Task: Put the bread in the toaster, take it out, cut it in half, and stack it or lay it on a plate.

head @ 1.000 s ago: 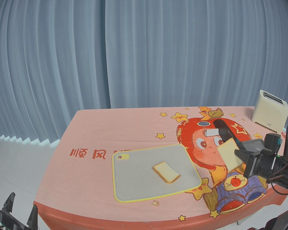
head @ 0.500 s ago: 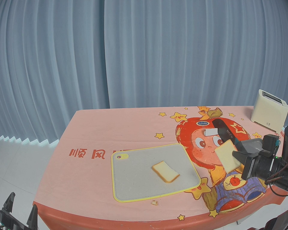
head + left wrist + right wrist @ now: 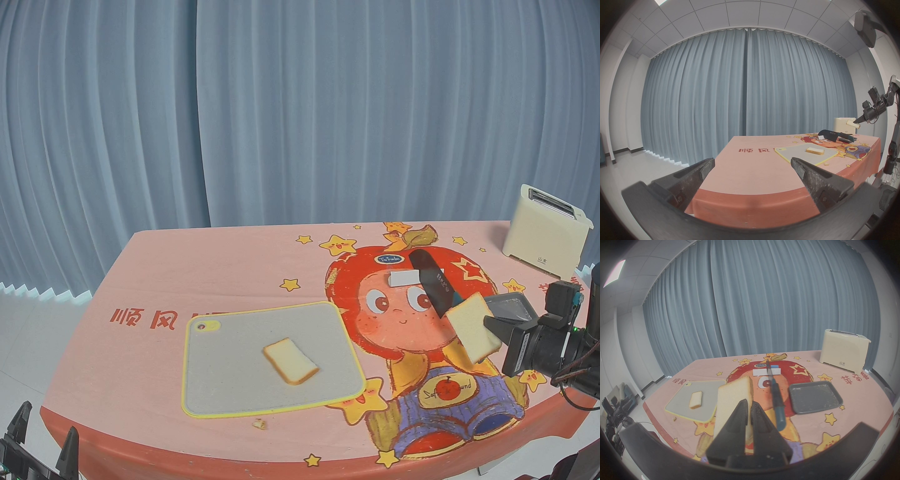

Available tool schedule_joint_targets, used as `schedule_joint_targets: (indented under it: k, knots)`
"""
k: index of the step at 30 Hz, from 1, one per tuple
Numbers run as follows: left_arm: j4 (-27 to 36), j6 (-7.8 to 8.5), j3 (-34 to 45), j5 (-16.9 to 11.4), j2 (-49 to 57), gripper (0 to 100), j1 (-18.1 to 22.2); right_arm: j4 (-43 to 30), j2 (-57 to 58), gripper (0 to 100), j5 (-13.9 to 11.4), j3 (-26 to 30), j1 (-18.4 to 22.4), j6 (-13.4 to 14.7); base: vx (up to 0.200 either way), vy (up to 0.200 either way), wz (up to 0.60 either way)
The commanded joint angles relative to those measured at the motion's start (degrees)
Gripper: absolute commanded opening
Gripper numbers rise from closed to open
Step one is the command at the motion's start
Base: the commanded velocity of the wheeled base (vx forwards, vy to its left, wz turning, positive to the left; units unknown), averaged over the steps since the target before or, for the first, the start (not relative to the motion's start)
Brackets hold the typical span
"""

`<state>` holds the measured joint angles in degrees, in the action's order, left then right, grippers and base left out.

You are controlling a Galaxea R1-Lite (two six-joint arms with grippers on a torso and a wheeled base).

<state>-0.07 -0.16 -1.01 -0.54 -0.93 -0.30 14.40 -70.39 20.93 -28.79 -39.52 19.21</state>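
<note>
Above the table's (image 3: 206, 262) right side, the right gripper (image 3: 495, 326) is clamped on a bread slice (image 3: 472, 325); the toaster (image 3: 545, 232) stands far right. The slice is best brought edge-down and squared to the toaster before lowering.

pink tablecloth (image 3: 187, 275) is covering the table, showing a cartoon apple-headed figure, yellow stars and red characters | blue-grey curtain (image 3: 300, 112) is hanging in folds behind the far edge | small white block (image 3: 403, 278) is lying on the figure's forehead | crumb (image 3: 258, 424) is sitting on the cloth near the front edge | panelled ceiling (image 3: 740, 12) is spanning overhead
</note>
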Motion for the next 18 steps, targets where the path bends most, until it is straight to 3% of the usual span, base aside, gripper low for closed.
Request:
schedule_joint_targets:
  k: [1,14,18]
  knots:
    - [0.0,-0.02,1.0,0.0,0.6,100,0.0,0.0,-0.1,0,0.0,0.1,0.0,-0.1,0.000,-0.200,0.00]
    - [0.0,0.07,1.0,0.0,0.6,100,0.0,0.0,-0.1,0,-0.1,0.1,0.0,-0.1,0.000,-0.200,0.00]
    - [0.0,0.07,1.0,0.0,0.6,100,0.0,0.0,0.0,0,-0.1,0.0,0.0,-0.1,0.000,0.000,0.00]
